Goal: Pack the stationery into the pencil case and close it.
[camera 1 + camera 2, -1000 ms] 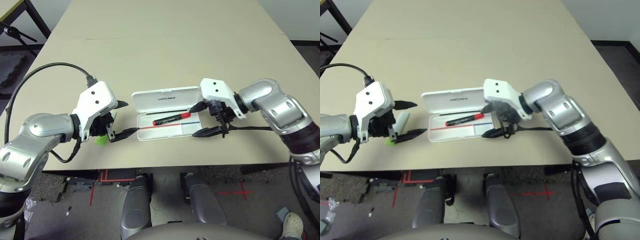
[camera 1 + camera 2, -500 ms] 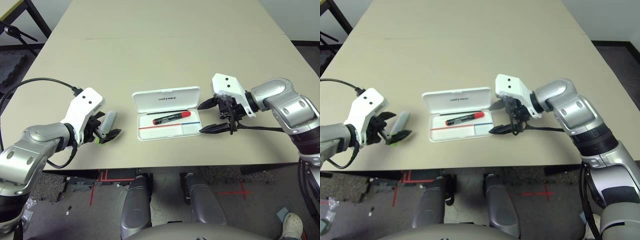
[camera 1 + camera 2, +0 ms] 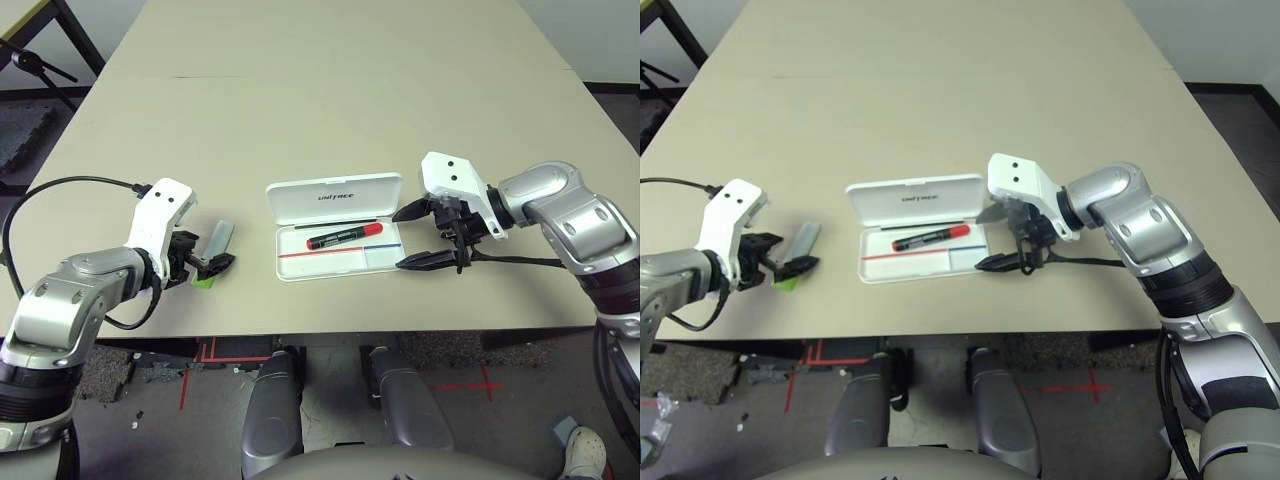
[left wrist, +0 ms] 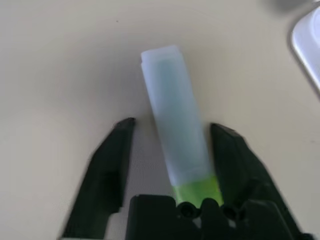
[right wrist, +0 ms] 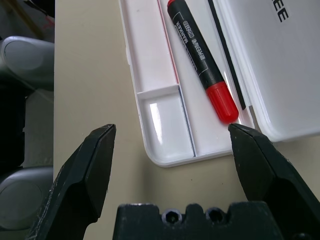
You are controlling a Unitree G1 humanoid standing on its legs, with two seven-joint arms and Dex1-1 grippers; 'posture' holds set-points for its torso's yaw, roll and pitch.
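Light-green highlighter on table, between left claw fingers

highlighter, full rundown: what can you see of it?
The highlighter is a short stick with a light-green body and a long, pale, translucent cap, plastic by the look. It lies flat on the beige table, left of the open case, outside it. The left gripper straddles it: one finger sits against the cap, the other stands clear of it, so it isn't clamped yet. The green end points back into the gripper.
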